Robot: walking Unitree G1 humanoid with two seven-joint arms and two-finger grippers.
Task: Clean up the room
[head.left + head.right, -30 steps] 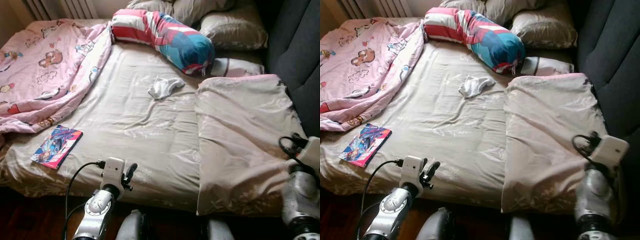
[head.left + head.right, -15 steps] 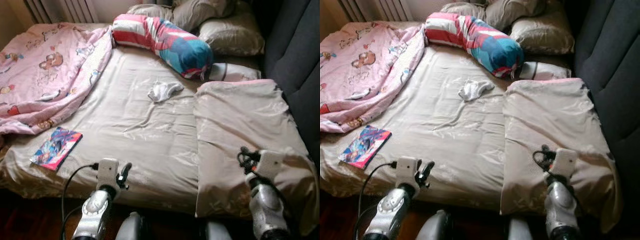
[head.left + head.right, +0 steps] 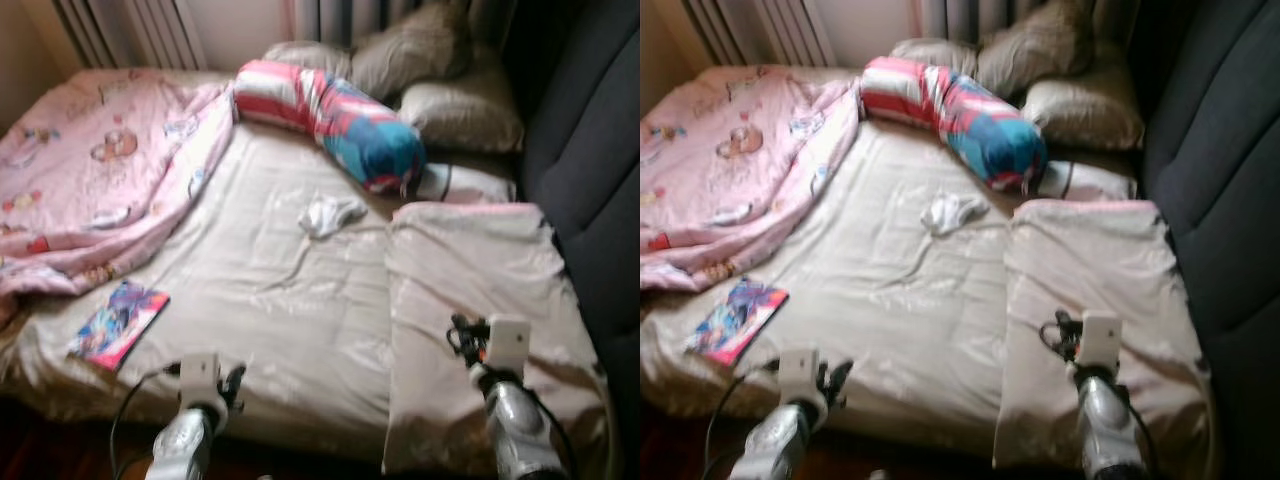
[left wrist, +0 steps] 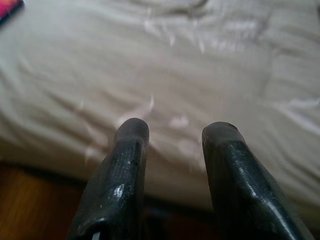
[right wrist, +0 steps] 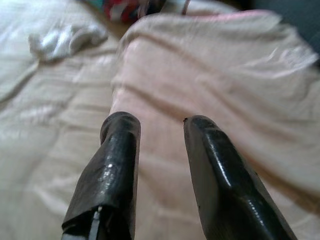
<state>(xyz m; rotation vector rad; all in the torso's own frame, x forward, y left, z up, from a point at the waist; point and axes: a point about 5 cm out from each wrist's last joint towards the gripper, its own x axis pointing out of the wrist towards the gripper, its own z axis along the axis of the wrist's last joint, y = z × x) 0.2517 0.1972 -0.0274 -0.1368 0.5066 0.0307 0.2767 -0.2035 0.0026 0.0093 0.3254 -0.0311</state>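
A small white cloth [image 3: 332,213] lies crumpled in the middle of the beige bed sheet [image 3: 260,290]. A colourful comic book [image 3: 118,323] rests near the bed's front left corner. A pink cartoon blanket [image 3: 90,190] is bunched over the left side. On the right side lies a folded beige duvet [image 3: 480,270]. My left gripper [image 3: 232,380] hovers open at the bed's front edge, holding nothing. My right gripper [image 3: 462,335] is open above the duvet's near end; in its wrist view the fingers [image 5: 120,135] point along the duvet.
A striped red, white and blue bolster [image 3: 330,120] and grey pillows [image 3: 455,110] lie at the head of the bed. A dark upholstered wall [image 3: 590,170] runs along the right. Grey curtains hang behind the bed. Dark wooden floor [image 4: 30,205] lies below the front edge.
My right arm swung in from the right edge to above the folded duvet. The camera tilted up and the picture blurred. The left arm sank lower in the picture.
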